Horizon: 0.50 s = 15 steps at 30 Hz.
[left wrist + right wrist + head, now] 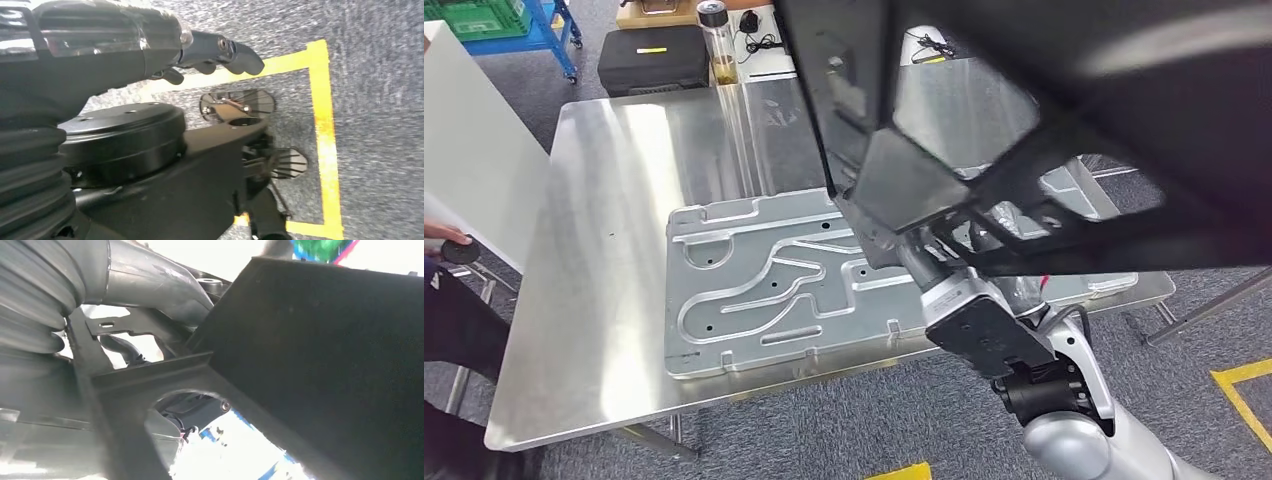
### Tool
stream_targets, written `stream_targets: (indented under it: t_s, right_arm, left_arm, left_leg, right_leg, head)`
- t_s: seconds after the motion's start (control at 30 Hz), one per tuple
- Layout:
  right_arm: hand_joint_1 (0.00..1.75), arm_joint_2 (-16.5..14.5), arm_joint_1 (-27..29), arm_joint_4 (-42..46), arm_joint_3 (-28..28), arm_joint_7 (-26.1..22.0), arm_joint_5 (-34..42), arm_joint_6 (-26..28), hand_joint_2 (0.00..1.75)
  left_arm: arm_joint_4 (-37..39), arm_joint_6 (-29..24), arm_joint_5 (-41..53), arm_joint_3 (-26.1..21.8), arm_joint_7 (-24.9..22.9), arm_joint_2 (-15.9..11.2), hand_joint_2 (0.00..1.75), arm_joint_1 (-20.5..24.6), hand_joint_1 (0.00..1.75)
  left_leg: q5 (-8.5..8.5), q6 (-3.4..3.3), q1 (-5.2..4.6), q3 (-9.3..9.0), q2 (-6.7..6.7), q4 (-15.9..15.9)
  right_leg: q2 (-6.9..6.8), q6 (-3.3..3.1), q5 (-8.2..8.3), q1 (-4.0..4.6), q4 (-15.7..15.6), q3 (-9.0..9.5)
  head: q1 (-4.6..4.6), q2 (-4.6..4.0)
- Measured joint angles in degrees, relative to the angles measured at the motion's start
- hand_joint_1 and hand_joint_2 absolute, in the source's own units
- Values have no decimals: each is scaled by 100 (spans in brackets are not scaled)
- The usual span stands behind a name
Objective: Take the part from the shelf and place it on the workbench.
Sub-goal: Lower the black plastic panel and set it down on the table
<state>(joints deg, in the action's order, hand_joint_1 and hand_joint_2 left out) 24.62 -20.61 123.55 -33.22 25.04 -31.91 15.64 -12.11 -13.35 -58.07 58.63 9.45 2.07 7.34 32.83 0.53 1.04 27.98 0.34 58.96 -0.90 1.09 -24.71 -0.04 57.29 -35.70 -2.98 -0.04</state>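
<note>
The steel desk (pixel 584 300) spans most of the head view, and a ribbed silver plate (pixel 764 290) lies flat on its near half. Above it hangs the part (pixel 1044 120), a big black frame with open cut-outs, held up in the air over the desk's right side and partly hiding it. By the look of it the task is well past halfway: the part is off the shelf and carried to the desk, but it touches nothing there yet, so lowering and letting go remain.

The right hand (pixel 904 240) reaches up from the silver arm to the part's lower edge, and in the right wrist view the thumb (pixel 150 280) lies against the black frame. The fingers (pixel 127 352) are curled behind a bar of it, so the hand appears to grip the part.

The left hand (pixel 210 52) hangs over grey carpet with yellow tape lines (pixel 322 135), fingers loosely bent and apart, holding nothing.
</note>
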Motion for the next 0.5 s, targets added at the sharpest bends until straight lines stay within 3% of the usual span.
stream_targets:
  t_s: [0.1,0.17,0.23,0.27,0.3,0.33,0.43,0.5]
  right_arm:
    - [175,20,-160,-62,-105,29,78,-91,175]
    - [175,37,-212,-95,-160,40,97,-102,175]
    - [175,46,-241,-131,-209,50,120,-106,175]
    - [175,46,-251,-150,-234,61,163,-117,175]
    - [175,46,-266,-170,-261,75,261,-139,175]
    - [175,48,-297,-191,-291,96,442,-167,175]
    - [175,67,-452,-263,-384,137,1359,-214,175]
    - [175,91,-528,-337,-433,134,2026,-201,175]
  left_arm:
    - [1,3,6,-1,4,2,175,-12,0]
    - [2,4,6,-1,4,4,175,-19,0]
    - [3,5,6,-1,4,3,175,-24,0]
    - [4,7,6,-1,4,3,175,-31,0]
    - [5,9,6,-1,5,2,175,-37,0]
    - [7,13,7,-1,7,1,175,-40,0]
    - [10,31,17,-1,7,20,175,-29,0]
    - [11,51,34,-1,-3,45,175,-17,0]
  left_leg:
    - [-12,-159,-7,25,-14,-89]
    - [-87,-236,-3,84,-10,-95]
    - [-140,-269,-23,150,-5,-90]
    - [-158,-275,-38,175,0,-89]
    - [-172,-279,-55,193,6,-87]
    - [-181,-279,-77,202,15,-86]
    - [-195,-267,-126,225,54,-85]
    - [-219,-225,-112,278,74,-86]
  right_leg:
    - [-2,97,10,-22,66,-62]
    - [18,157,-292,-43,452,-218]
    - [31,194,-728,-49,1194,-452]
    - [33,193,-845,-48,1480,-518]
    - [36,176,-862,-45,1595,-511]
    - [40,142,-763,-39,1476,-407]
    - [87,-50,-292,21,459,136]
    - [108,-128,-213,68,152,256]
  head:
    - [-24,0]
    - [-69,0]
    - [-139,0]
    - [-170,0]
    - [-200,0]
    - [-231,0]
    - [-248,0]
    - [-226,0]
